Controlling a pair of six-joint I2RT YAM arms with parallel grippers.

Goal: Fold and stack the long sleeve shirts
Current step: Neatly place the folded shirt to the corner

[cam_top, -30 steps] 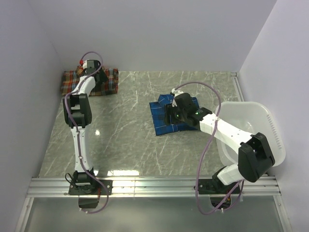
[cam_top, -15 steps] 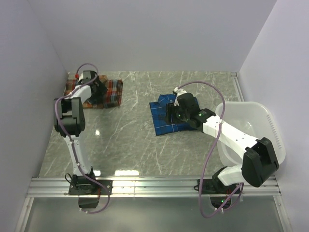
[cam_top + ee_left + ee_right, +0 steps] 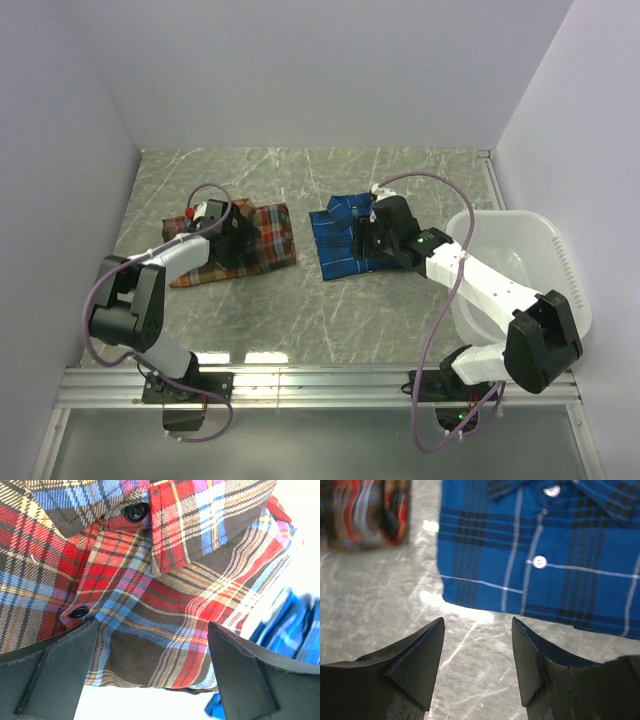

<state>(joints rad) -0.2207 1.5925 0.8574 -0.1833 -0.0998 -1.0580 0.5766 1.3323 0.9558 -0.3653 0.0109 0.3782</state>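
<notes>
The red-orange plaid shirt (image 3: 272,238) lies folded left of the table's middle, and it fills the left wrist view (image 3: 165,570), collar and buttons up. My left gripper (image 3: 238,240) (image 3: 152,630) rests on it, open, its wide-set fingers down on flat cloth near the shirt's edge. Just to its right lies the blue plaid shirt (image 3: 338,245) (image 3: 560,545), folded and buttoned side up. Over it hovers my right gripper (image 3: 368,238), open; in its wrist view the fingertips (image 3: 477,645) frame bare marble beside the blue shirt's edge. A blurred corner of the red-orange shirt (image 3: 365,510) shows at top left.
A white plastic basket (image 3: 520,218) stands at the right edge of the table, under the right arm's elbow. Walls close off the far and side edges. A metal rail runs along the near edge.
The left gripper has swept from the far left corner toward the middle, and the red-orange shirt has slid along with it, ending close to the blue shirt. The right gripper shifted slightly.
</notes>
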